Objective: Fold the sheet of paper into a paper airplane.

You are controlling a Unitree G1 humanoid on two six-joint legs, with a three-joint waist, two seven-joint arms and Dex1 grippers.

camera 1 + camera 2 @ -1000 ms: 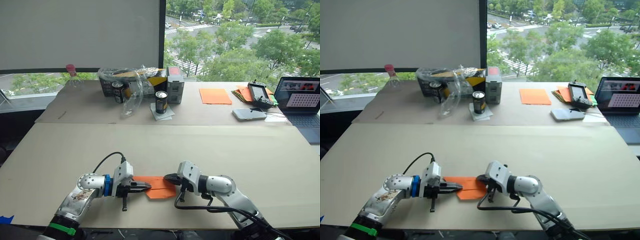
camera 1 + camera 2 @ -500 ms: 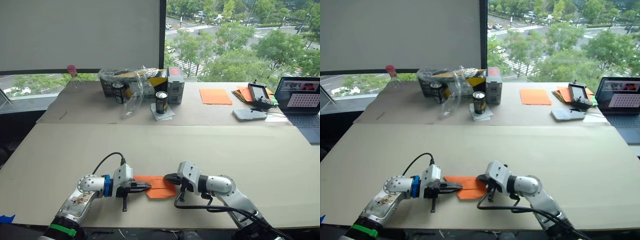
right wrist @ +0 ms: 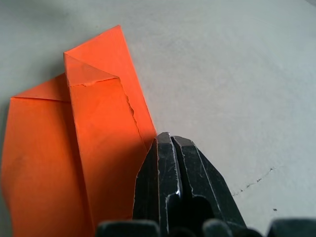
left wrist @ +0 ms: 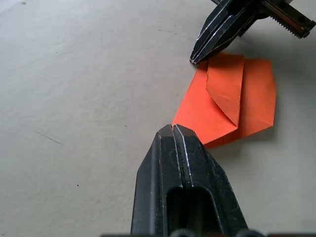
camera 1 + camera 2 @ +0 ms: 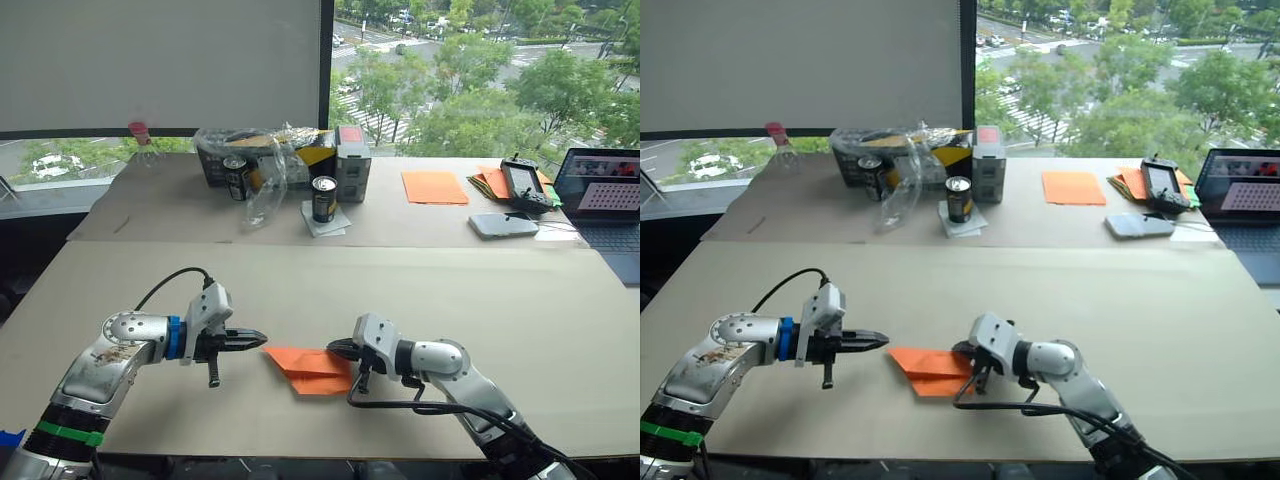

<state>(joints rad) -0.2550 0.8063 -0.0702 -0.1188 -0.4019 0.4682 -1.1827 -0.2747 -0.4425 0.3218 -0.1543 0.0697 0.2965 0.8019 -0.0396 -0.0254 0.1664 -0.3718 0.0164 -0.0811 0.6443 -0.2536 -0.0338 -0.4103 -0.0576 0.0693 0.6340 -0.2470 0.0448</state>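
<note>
Folded sheet of paper (image 5: 309,367) lies long axis 9-to-3 between both closed, empty grippers: right gripper (image 5: 334,351) touching its 3 o'clock edge, left gripper (image 5: 254,338) just off the 9 o'clock tip.

No lettering, label or number on any object is clear enough to read.

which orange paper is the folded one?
The sheet of paper on the near table between the grippers, with layered flaps. The orange sheet on the far table lies flat, unfolded.
</note>
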